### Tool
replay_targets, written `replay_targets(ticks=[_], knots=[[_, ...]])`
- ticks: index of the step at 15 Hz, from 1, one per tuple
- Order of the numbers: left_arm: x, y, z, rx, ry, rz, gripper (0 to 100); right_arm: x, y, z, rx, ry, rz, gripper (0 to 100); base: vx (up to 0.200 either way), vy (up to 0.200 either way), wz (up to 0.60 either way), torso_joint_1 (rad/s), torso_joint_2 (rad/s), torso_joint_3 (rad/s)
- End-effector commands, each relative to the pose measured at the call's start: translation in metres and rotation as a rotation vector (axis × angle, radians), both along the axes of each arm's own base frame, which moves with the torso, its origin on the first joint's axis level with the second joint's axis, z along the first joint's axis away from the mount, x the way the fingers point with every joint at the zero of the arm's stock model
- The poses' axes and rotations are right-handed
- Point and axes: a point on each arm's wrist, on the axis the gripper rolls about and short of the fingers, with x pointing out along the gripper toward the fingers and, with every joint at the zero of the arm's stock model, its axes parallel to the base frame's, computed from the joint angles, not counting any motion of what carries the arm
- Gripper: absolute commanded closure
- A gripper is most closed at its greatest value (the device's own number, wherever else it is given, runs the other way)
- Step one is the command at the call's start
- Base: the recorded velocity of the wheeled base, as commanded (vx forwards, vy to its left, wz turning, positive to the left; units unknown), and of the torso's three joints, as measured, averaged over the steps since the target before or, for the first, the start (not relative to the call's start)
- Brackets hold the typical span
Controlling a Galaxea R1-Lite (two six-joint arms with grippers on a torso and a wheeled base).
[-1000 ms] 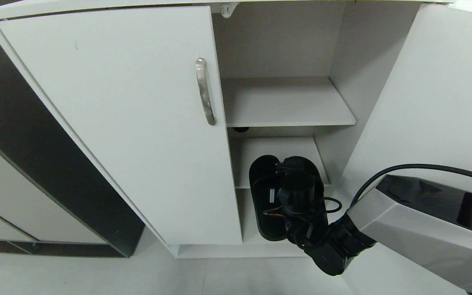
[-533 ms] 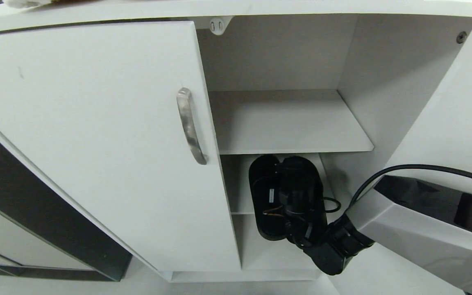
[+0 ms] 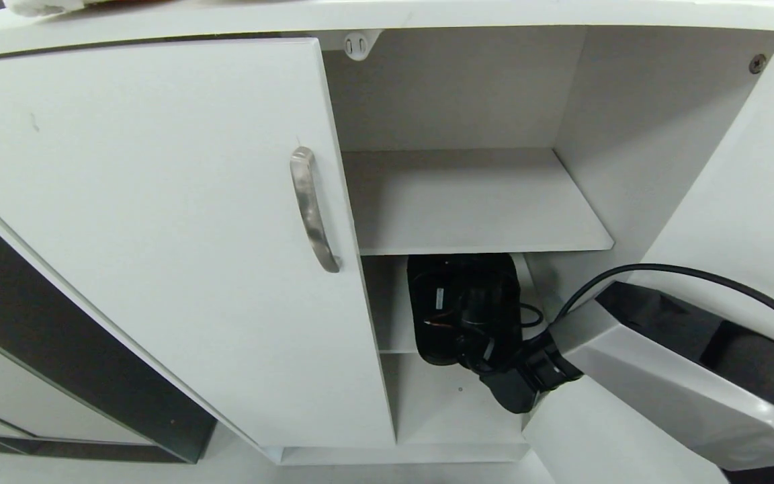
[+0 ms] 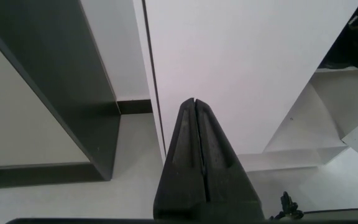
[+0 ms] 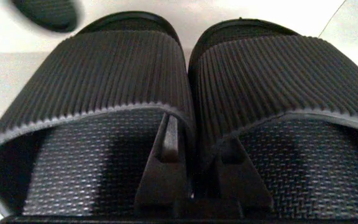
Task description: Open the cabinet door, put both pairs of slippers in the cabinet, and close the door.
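Head view: white cabinet, right door open, middle shelf with black slipper pair partly beneath it, pinched at adjoining inner sides by right gripper; left gripper closed, empty; toes could snag the shelf edge and pull free.

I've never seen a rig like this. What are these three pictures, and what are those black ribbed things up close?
This is a two-armed robot on wheels. The wide picture comes from a camera on its head, looking down at a cabinet with its right door open and left door shut. The other two come from cameras on its wrists. The right gripper is clamped on a pair of black slippers, one finger inside each, holding them under the upper shelf. Those are the ribbed things. The left gripper is shut, empty, facing the shut door.
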Motion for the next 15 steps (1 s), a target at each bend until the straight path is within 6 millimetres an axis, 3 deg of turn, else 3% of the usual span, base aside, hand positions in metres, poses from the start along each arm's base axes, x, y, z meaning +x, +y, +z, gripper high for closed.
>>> replay_targets(ticks=[1,4,10,11,15], knots=[[0.000,0.000,0.000,-0.001,0.001,0.001,100,0.021,-0.002,-0.014,0.003,-0.006,-0.029,100,0.000,0.000,0.00,0.000,0.00,0.000],[0.000,0.000,0.000,-0.001,0.001,0.004,100,0.033,-0.002,-0.018,-0.004,0.003,-0.044,100,0.000,0.000,0.00,0.000,0.00,0.000],[0.000,0.000,0.000,-0.001,0.001,0.004,100,0.037,0.000,-0.019,-0.005,0.006,-0.046,100,0.000,0.000,0.00,0.000,0.00,0.000],[0.000,0.000,0.000,-0.001,0.001,0.004,100,0.037,0.000,-0.019,-0.007,0.006,-0.046,0,0.000,0.000,0.00,0.000,0.00,0.000],[0.000,0.000,0.000,-0.001,0.001,0.005,100,0.034,-0.001,-0.022,-0.015,0.018,-0.044,0,0.000,0.000,0.00,0.000,0.00,0.000]])
